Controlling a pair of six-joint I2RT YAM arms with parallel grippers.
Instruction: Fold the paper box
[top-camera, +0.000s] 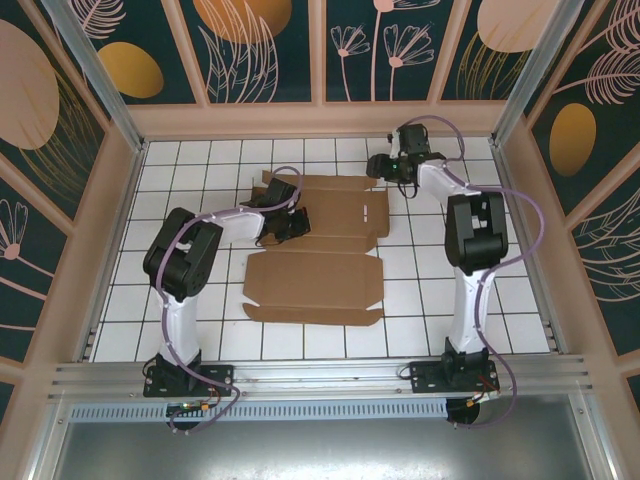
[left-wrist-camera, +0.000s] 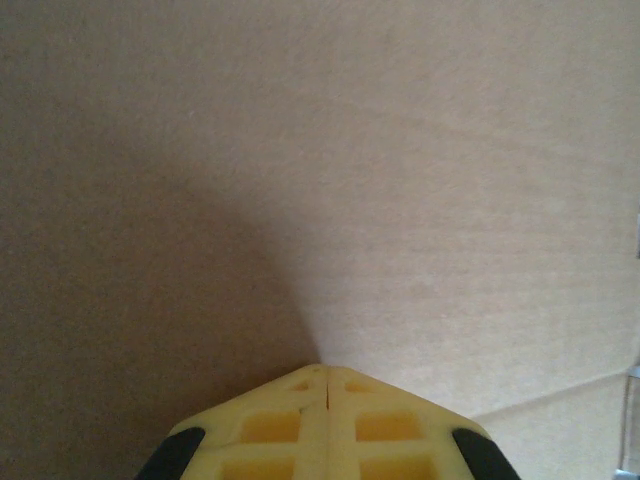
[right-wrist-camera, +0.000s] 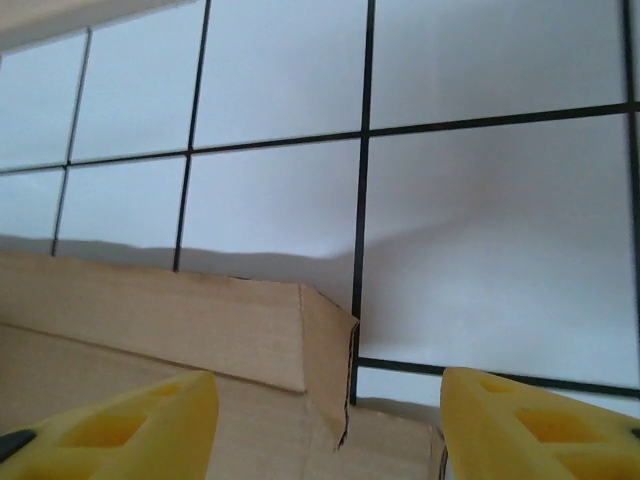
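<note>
Flap-folding step: left gripper clenched empty, pinning paper box mid-frame; right gripper released, straddling upper-right corner, probably pinch next.

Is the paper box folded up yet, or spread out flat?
Mostly spread: the paper box lies flat on the tiled table, near flaps out. Only its far edge by the right gripper looks raised.

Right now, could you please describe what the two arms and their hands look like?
The left arm and right arm have white links, black joint housings and black bases. A lilac cable loops along each. The hands' fingers are yellow moulded plastic with square recesses and black trim.
</note>
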